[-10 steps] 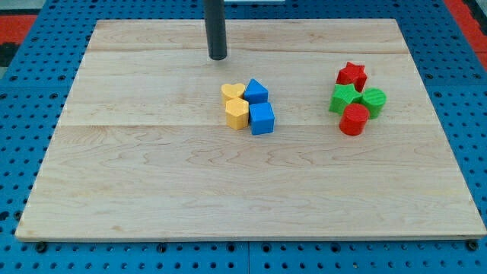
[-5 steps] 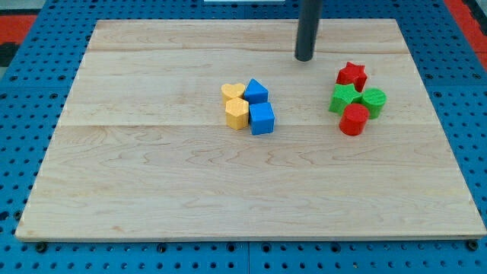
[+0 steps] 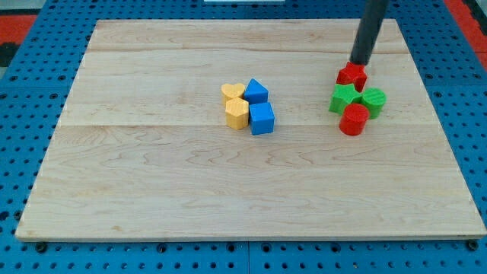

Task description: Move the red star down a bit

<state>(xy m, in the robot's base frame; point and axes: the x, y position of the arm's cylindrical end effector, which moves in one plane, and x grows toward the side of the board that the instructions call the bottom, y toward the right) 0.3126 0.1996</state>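
Observation:
The red star [image 3: 351,76] lies at the view's right, at the top of a tight cluster on the wooden board [image 3: 152,190]. My tip [image 3: 359,64] stands just above the star's upper edge, touching or nearly touching it. Directly below the star sit a green star [image 3: 345,98] and a green cylinder [image 3: 374,100], with a red cylinder [image 3: 353,119] below them. The rod leans up toward the view's top right.
Near the board's middle is a second cluster: a yellow heart [image 3: 233,92], a yellow hexagon [image 3: 237,113], a blue triangle [image 3: 256,91] and a blue cube [image 3: 261,119]. Blue pegboard surrounds the board.
My tip has moved right along the top of the board, from above the middle cluster to just above the red star. No block has visibly moved.

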